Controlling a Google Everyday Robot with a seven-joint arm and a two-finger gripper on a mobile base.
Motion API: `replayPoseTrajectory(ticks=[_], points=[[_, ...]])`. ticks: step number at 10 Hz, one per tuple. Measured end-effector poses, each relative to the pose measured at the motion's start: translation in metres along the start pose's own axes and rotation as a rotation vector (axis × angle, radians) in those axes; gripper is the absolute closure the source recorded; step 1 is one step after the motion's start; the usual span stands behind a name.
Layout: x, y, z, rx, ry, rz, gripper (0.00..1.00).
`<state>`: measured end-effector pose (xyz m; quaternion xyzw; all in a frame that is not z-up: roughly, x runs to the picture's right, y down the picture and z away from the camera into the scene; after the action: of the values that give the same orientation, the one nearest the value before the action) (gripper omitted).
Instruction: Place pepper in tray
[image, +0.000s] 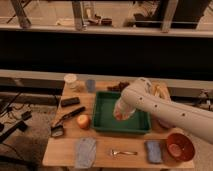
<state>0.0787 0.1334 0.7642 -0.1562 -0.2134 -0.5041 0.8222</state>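
Observation:
The dark-green rectangular tray (101, 126) sits in the middle of the wooden table. My white arm reaches in from the right, and the gripper (120, 113) hangs over the tray's inside, about over its middle. A small orange-red patch (118, 117) shows at the gripper's lower end. It looks like the pepper, mostly hidden by the gripper. I cannot tell whether it is held or lying in the tray.
A round orange fruit (83, 121) lies left of the tray, beside a black brush (64, 121) and a black block (70, 101). A white cup (71, 80) and a grey cup (90, 85) stand behind. A grey cloth (85, 151), fork (123, 152), blue sponge (153, 151) and red bowl (179, 146) line the front.

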Motion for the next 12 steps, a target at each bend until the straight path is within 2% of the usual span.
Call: replayPoseTrajectory(ticks=[2, 7, 12], points=[[-0.002, -0.005, 0.007, -0.003, 0.007, -0.011, 0.80], [0.012, -0.009, 0.015, -0.008, 0.034, -0.026, 0.80], [0.019, -0.009, 0.019, -0.007, 0.039, -0.031, 0.79]])
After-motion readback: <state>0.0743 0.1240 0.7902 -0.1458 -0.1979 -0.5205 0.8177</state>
